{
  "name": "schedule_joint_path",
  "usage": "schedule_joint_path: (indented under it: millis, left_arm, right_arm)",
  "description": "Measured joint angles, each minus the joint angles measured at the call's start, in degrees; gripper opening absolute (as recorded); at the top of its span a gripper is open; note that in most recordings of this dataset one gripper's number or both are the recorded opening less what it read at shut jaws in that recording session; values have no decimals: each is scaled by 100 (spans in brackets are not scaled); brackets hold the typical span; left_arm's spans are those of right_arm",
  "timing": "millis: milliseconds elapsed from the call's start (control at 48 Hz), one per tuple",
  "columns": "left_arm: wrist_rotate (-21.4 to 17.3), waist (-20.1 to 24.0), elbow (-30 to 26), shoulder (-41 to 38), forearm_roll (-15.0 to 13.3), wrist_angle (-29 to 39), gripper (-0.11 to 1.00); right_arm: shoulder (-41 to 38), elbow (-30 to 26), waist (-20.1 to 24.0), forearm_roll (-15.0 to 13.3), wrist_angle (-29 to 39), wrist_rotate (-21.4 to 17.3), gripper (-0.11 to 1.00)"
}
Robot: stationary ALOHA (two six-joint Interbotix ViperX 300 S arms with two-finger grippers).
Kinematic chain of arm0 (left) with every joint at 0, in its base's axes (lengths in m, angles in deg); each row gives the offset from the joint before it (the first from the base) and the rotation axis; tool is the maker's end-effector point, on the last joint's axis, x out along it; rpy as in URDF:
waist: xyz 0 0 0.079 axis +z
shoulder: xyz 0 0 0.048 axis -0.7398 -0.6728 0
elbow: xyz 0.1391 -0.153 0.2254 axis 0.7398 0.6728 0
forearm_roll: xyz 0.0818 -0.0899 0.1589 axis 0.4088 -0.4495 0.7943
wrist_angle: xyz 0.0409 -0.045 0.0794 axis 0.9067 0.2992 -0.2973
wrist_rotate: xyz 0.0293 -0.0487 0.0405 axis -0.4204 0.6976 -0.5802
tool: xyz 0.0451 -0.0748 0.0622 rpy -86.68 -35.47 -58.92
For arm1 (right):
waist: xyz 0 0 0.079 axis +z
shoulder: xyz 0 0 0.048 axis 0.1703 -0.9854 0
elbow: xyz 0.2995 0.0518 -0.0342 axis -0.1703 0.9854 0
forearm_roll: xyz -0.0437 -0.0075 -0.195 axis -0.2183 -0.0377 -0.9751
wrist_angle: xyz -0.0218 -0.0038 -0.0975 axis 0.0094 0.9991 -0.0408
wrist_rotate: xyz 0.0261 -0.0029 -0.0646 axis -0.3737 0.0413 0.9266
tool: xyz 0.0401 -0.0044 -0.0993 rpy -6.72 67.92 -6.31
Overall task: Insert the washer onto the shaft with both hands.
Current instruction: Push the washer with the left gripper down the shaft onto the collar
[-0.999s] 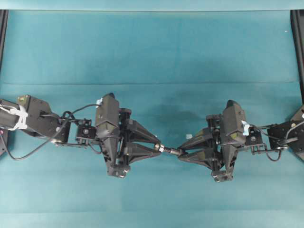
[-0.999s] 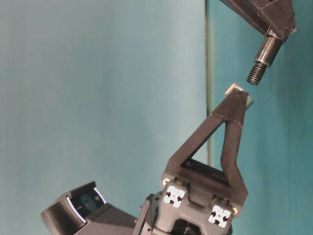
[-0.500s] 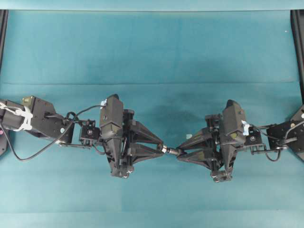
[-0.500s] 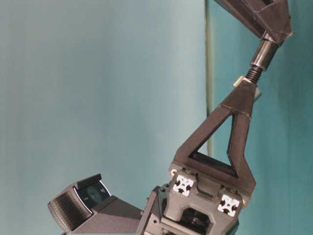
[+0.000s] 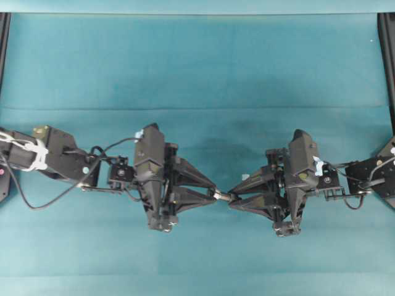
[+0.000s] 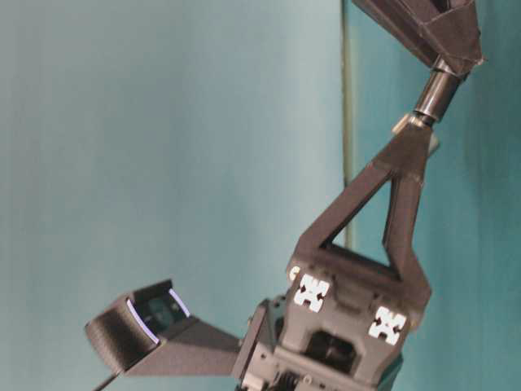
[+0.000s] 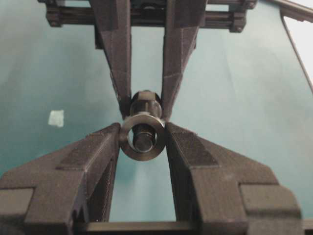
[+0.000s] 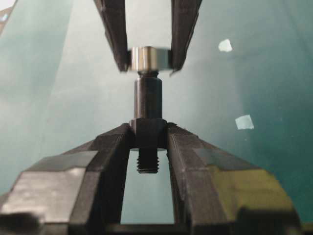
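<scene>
**Washer seated on the shaft tip, mid-air above the cloth**

I see my left gripper [image 5: 214, 193] clamped on the washer [image 7: 142, 136], its fingers [image 7: 96, 152] pressing the ring's two sides. My right gripper [image 5: 231, 198] is clenched on the shaft [image 8: 148, 105] at its thick collar. The shaft's end shows inside the washer's hole. Both grippers meet tip to tip over the teal cloth [image 5: 197, 61].

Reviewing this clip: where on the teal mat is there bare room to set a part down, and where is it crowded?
Bare teal mat spans the whole far strip above both arms, and the near strip below them. Crowded: the middle band, where the black left gripper with the silver washer meets the black right gripper holding the dark stepped shaft.
</scene>
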Motion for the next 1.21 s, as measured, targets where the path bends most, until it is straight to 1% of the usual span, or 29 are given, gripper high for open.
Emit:
schedule_joint_path:
  millis: [645,812,1207]
  left_arm:
    - [0,-62,-185,-105,0,132,37]
    - [0,-53,-237,-141,-9,132,37]
    - [0,-62,-272,-149,-9,132,37]
  right_arm:
    - [-26,-9,35,0,0,0,0]
    - [-44,-18,26,53,-9,9,0]
    - [-44,-97,-9,202,-334,9,0]
